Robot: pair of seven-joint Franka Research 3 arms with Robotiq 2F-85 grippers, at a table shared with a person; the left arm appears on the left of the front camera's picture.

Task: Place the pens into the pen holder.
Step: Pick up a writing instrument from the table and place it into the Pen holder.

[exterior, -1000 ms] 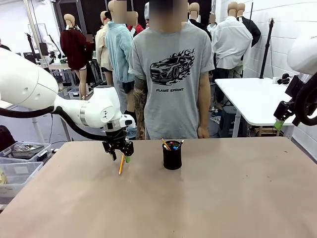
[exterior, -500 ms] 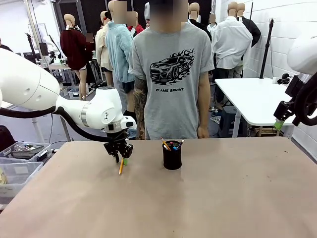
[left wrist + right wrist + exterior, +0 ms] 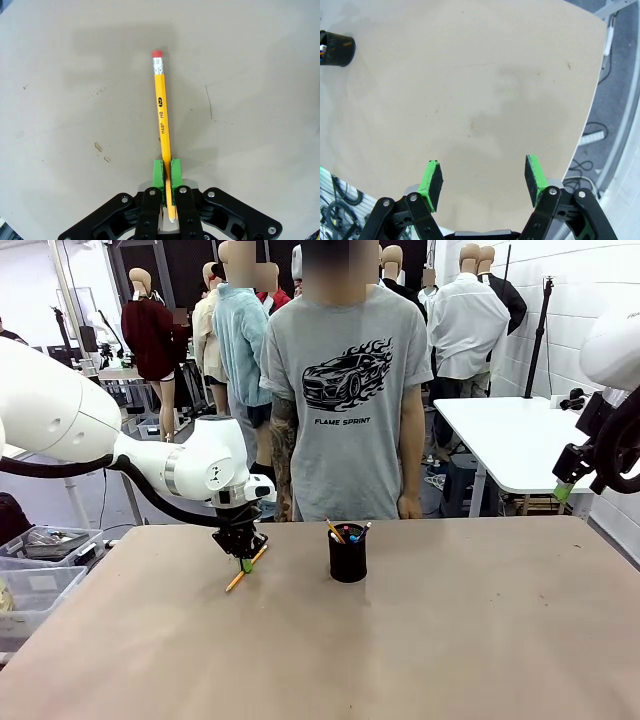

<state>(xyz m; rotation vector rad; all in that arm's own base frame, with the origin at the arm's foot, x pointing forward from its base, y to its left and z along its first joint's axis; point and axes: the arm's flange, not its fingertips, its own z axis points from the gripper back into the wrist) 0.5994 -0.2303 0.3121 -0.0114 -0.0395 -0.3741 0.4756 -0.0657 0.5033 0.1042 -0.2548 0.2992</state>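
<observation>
A yellow pencil (image 3: pixel 161 115) with a red eraser end is clamped between the green pads of my left gripper (image 3: pixel 167 172), which is shut on it near its middle. In the front view that left gripper (image 3: pixel 241 552) hovers low over the table, left of the black mesh pen holder (image 3: pixel 347 557), with the pencil (image 3: pixel 240 575) slanting down to the left. Several pens stick out of the holder's top. My right gripper (image 3: pixel 482 179) is open high above the table's right side, nothing between its fingers; the holder (image 3: pixel 336 48) shows far off at that view's upper left.
A person in a grey printed T-shirt (image 3: pixel 345 400) stands at the far edge behind the holder, hands down. The tan table (image 3: pixel 400 640) stretches bare toward me. A white table (image 3: pixel 510 435) stands at the back right and plastic bins (image 3: pixel 35 570) sit off the left edge.
My left gripper has shifted slightly and rolled, so the pencil has swung from hanging almost vertical to slanting down-left. The right arm has stayed put.
</observation>
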